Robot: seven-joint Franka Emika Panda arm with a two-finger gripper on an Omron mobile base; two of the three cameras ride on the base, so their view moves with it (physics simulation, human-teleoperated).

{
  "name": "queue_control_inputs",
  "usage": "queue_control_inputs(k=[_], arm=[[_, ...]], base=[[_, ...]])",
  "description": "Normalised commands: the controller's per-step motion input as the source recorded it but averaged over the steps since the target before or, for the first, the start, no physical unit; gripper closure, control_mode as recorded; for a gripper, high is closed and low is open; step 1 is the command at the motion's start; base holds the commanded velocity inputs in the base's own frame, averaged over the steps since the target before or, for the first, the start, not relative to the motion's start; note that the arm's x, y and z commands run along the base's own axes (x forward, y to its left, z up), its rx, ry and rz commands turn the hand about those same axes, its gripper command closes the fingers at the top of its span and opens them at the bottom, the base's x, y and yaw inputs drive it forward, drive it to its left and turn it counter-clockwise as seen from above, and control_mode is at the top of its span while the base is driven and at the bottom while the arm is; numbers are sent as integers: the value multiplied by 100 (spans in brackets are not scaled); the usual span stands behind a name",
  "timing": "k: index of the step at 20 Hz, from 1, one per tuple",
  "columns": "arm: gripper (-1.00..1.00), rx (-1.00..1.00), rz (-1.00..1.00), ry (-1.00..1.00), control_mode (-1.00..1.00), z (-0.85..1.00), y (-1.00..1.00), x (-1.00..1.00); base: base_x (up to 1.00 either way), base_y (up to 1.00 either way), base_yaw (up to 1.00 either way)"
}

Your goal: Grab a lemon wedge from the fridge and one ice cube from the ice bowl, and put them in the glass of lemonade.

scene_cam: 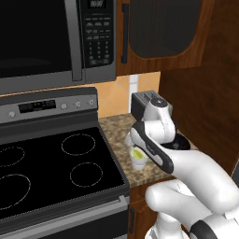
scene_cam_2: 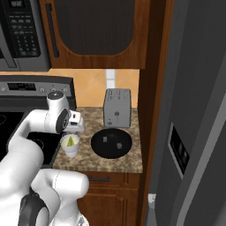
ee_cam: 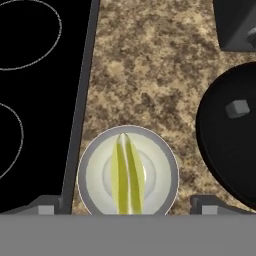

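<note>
fridge [scene_cam_2: 194, 132]: grey steel, dark dispenser panel, right of the counter
counter [ee_cam: 150, 60]: brown speckled stone, beside the black stovetop [scene_cam: 51, 163]
bowl [scene_cam_2: 111, 143]: black, ice cubes [ee_cam: 238, 108] inside, in front of the toaster [scene_cam_2: 117, 107]
gripper [ee_cam: 129, 207]: directly above the glass, fingers spread wide, holding nothing
glass [ee_cam: 128, 171]: whitish tumbler, at the counter's stove edge
lemon wedge [ee_cam: 127, 175]: yellow-green sliver, lying in the glass

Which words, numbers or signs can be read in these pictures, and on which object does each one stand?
No text can be read.
Microwave keypad: rows of button labels, too small and blurred.
Stove control panel: a small display, blurred.
Toaster and fridge: no markings can be made out.
</note>
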Motion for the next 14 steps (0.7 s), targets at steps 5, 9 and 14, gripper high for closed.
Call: queue_control_inputs(k=[5,9,14], arm=[[-100,1,-2,0,-100,0,-12,-14],[-100,10,-7,-4,-100,0,-46,-47],[-100,2,-8,1,-100,1,-39,-8]], base=[[0,0,0],[0,0,0],[0,0,0]])
